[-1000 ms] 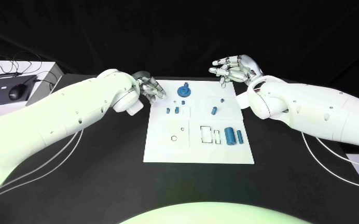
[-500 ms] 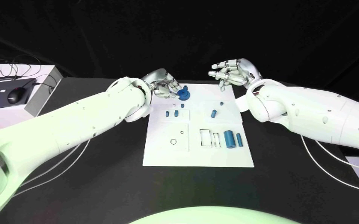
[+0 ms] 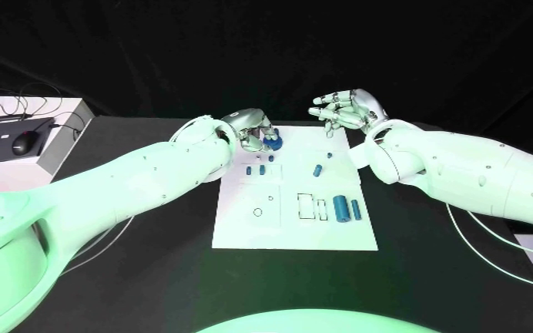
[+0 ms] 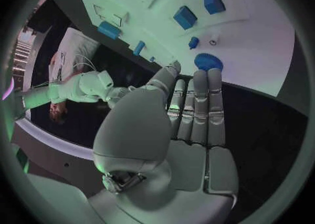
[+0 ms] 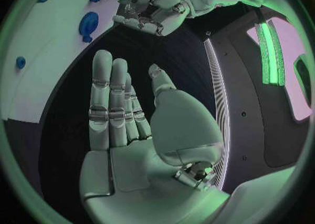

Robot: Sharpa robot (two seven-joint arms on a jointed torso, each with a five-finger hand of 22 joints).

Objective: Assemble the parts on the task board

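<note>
The white task board (image 3: 291,229) lies mid-table. A blue gear (image 3: 274,143) stands at its far edge. My left hand (image 3: 252,128) hovers right by the gear, and its straight fingertips (image 4: 201,77) reach the gear (image 4: 209,62) without gripping it. Small blue pins (image 3: 256,169) and a blue peg (image 3: 318,169) sit mid-board. Two blue cylinders (image 3: 346,208) lie at the right. My right hand (image 3: 349,109) hangs with spread fingers above the board's far right corner, holding nothing. The right wrist view shows the right hand (image 5: 125,113), the left hand (image 5: 149,8) and the gear (image 5: 88,24).
A white box (image 3: 45,139) with a dark mouse and cables stands at the table's left edge. White cables (image 3: 483,252) trail over the black table to the right of the board. A black curtain closes off the back.
My left hand has moved right, from the board's far left corner to the blue gear. The right hand has stayed in about the same place.
</note>
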